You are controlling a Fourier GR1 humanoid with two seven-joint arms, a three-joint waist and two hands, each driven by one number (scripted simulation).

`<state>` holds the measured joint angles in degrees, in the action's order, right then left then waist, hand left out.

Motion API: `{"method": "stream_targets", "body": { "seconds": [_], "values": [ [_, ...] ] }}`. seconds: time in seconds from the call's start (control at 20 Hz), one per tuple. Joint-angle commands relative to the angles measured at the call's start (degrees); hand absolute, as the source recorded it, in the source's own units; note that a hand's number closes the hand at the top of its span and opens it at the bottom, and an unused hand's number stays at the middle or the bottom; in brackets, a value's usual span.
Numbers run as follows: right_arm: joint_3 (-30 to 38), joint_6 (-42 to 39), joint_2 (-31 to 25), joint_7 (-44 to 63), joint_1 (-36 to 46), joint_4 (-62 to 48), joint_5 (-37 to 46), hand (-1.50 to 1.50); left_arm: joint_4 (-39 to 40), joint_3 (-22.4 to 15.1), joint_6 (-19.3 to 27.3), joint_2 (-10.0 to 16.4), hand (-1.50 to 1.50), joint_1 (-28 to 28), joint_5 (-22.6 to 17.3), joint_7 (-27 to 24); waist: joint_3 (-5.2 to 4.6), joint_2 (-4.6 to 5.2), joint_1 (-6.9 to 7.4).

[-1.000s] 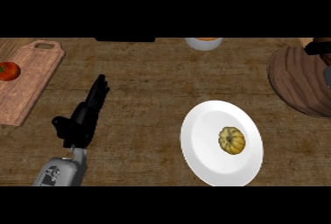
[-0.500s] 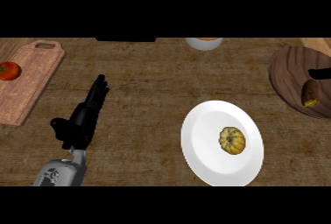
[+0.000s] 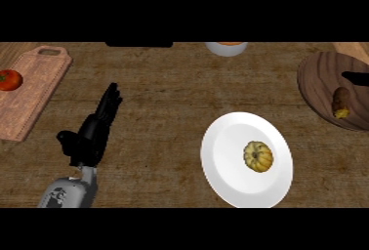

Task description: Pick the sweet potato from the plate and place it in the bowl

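**A:** Where is the sweet potato (image 3: 340,101) lying?

**B:** It is lying inside the brown wooden bowl (image 3: 317,83) at the right edge of the frame, towards the bowl's lower side. Its brown end is pointing up the frame and its yellow-orange end down.

**A:** And what is the plate (image 3: 223,156) carrying?

**B:** The white plate is sitting at the lower right, just left of and below the bowl. It is carrying only a small, round, ribbed yellow vegetable (image 3: 258,156) near its middle.

**A:** What is your left hand (image 3: 90,139) doing?

**B:** I am holding it over the counter (image 3: 173,97) at the lower left. The fingers are stretching out straight and close together, pointing up the frame, and the thumb is sticking out to the left. It is gripping nothing and is well apart from the plate. My grey forearm (image 3: 69,193) is coming in below it.

**A:** And your right hand (image 3: 357,77)?

**B:** Only a black sliver is showing at the right edge, over the bowl and just above the sweet potato. I cannot tell whether that hand is open or closed, or whether it is touching the sweet potato.

**A:** Anything else showing?

**B:** A wooden cutting board (image 3: 36,97) is lying at the upper left with a red tomato (image 3: 9,80) on it, and a white cup (image 3: 227,48) is peeking in at the top edge.
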<state>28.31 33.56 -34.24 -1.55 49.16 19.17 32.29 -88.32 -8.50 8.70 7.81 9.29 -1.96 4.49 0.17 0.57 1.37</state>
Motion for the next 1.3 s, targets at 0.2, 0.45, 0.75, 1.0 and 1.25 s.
{"method": "stream_targets", "body": {
  "seconds": [0.2,0.45,0.75,1.0,1.25],
  "values": [
    [4.98,0.38,-0.33,-5.02,-1.45,7.03,-8.16,-1.50,0.17,1.19,-1.22,0.38,0.00,-2.17,-0.08,-0.46,-0.16,-0.58,-1.22],
    [7.28,-3.82,0.46,-3.29,-5.72,12.59,-14.20,-1.50,-0.26,0.94,-0.85,-0.99,0.00,-2.43,0.61,-1.57,-0.17,-0.73,-1.64],
    [6.01,-11.39,4.78,-0.48,-17.17,30.35,-20.25,-1.50,-1.47,2.24,-1.76,0.21,0.00,-3.25,0.81,-1.32,-0.24,-1.04,-2.35],
    [4.24,-13.08,8.32,3.76,-27.31,45.74,-23.50,-1.50,-0.99,1.94,-1.28,-1.55,0.00,-5.21,1.66,-2.42,-0.23,-0.82,-1.96],
    [4.28,-15.03,10.49,1.77,-36.06,52.64,-26.51,-1.50,-1.85,3.45,-2.06,-0.97,0.00,-2.12,1.93,1.75,-0.18,-0.68,-1.64]
  ]
}}
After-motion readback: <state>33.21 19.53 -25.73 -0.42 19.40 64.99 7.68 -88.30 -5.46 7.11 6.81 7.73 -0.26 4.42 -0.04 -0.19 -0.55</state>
